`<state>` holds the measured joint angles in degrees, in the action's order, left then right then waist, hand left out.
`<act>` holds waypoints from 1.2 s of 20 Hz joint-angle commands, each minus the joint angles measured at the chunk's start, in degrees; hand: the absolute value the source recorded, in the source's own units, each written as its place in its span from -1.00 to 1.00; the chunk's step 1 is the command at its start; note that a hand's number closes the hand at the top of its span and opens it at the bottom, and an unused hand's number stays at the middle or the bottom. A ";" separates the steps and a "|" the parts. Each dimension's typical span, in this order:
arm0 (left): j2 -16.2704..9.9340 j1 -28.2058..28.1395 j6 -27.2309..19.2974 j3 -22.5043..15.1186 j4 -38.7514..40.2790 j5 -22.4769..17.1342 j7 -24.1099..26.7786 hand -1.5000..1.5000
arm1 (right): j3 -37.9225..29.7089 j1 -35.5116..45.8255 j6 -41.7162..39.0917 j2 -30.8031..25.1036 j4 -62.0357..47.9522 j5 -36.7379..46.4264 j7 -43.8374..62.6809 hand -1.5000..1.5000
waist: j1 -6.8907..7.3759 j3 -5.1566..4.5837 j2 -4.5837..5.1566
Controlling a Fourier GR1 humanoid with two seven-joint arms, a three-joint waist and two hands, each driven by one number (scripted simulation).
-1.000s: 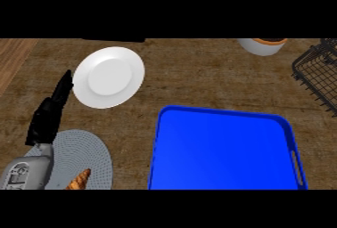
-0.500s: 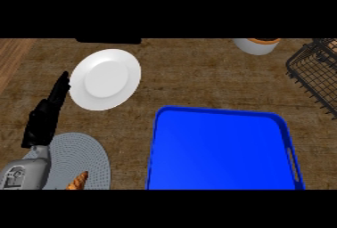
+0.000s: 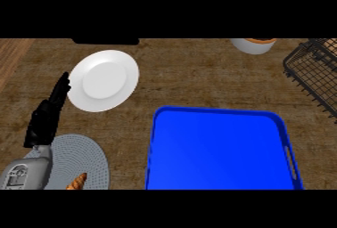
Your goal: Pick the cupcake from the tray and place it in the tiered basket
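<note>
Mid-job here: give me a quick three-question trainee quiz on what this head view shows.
1. True or false: a cupcake lies on the blue tray.
2. Which hand shows? A) left B) right C) both
3. Fill in: the wire basket sits at the view's upper ____ edge.

Key:
1. False; no cupcake shows on it.
2. A; the left hand, fingers straight, beside the white plate.
3. right

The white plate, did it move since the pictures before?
No. The white plate sits in the same spot on the counter relative to the blue tray; both slid slightly together in the view, which suggests the camera shifted.
</note>
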<state>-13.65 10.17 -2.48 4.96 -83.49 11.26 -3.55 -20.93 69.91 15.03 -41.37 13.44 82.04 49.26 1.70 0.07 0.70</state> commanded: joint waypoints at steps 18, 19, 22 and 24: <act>0.34 -4.75 0.71 -0.01 -4.26 0.39 -0.32 0.00 | -8.22 -6.87 20.25 0.13 9.99 -11.26 -2.85 -1.00 | -0.47 -0.05 -0.65; -0.24 -3.45 0.32 1.17 -1.97 0.42 0.67 0.00 | -7.46 -6.86 19.19 0.84 12.91 -11.26 -1.78 -1.00 | -1.61 -0.12 -0.96; -0.41 -1.76 0.27 2.35 0.73 0.01 0.81 0.00 | -5.65 -6.66 16.83 1.08 17.25 -9.53 4.07 -1.00 | -2.31 -0.17 -1.06; -1.16 -1.38 1.20 2.93 0.17 -0.67 -0.91 0.00 | -6.17 -6.99 14.64 1.44 20.50 -10.29 7.46 -1.00 | -2.53 -0.17 -1.21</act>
<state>-13.65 7.96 -2.30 6.34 -84.27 11.65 -3.73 -27.79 62.45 31.82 -39.91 28.54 71.61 50.62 -0.09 -0.04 -0.22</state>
